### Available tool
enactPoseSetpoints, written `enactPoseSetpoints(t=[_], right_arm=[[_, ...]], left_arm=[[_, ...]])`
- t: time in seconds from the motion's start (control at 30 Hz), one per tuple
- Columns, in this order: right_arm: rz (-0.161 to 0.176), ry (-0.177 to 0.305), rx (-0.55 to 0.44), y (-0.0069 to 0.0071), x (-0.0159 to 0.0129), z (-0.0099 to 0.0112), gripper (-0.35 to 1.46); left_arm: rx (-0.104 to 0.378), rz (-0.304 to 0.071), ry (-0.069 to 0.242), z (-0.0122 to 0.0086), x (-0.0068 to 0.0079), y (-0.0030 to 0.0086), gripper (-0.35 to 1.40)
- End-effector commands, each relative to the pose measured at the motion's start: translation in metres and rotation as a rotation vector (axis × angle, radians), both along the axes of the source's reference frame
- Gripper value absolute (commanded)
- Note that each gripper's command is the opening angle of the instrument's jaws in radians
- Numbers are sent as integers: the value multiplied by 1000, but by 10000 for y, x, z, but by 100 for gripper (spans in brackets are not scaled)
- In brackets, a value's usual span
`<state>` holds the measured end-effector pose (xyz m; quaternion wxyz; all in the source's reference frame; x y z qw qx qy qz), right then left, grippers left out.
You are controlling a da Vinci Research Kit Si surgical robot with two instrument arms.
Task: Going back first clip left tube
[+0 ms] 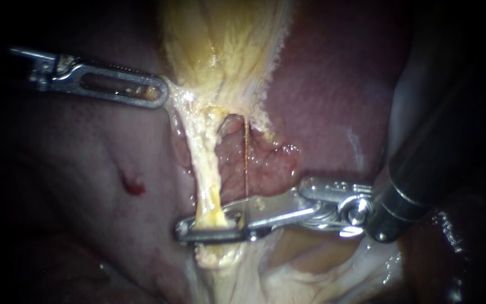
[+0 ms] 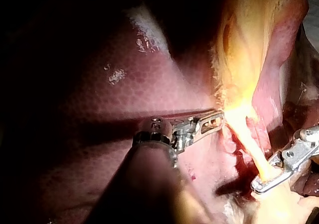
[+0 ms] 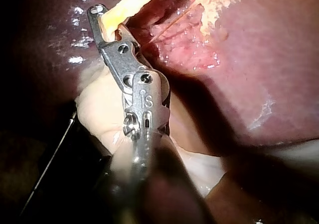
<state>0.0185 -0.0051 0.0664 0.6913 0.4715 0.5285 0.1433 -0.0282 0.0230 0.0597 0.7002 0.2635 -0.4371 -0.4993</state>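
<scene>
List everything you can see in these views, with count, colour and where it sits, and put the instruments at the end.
gallbladder: one, pale yellow, at the top centre of the endoscope view
left tube: one, yellow, running down from the gallbladder
thin strand: one, brownish, just right of the left tube and apart from it
liver: one, reddish pink, around and behind the tubes
blood spot: one, red, on the tissue left of the left tube
left instrument: one, silver, tip against the gallbladder's lower left edge
right instrument: one, silver tip on a dark shaft, tip straddling the left tube low down
</scene>
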Motion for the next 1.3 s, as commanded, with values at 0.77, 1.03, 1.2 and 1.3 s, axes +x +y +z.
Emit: enactPoseSetpoints(t=[0.77,1.03,1.2,1.3], right_arm=[[73,31,-99,-4,13,20,50],[121,33,-174,5,12,33,50],[150,29,-215,17,9,50,50],[165,25,-232,23,6,57,50]], left_arm=[[1,2,-2,-4,-1,-3,-35],[1,2,-2,-4,-1,-3,-35],[1,2,-2,-4,-1,-3,-35],[1,2,-2,-4,-2,-3,-35]])
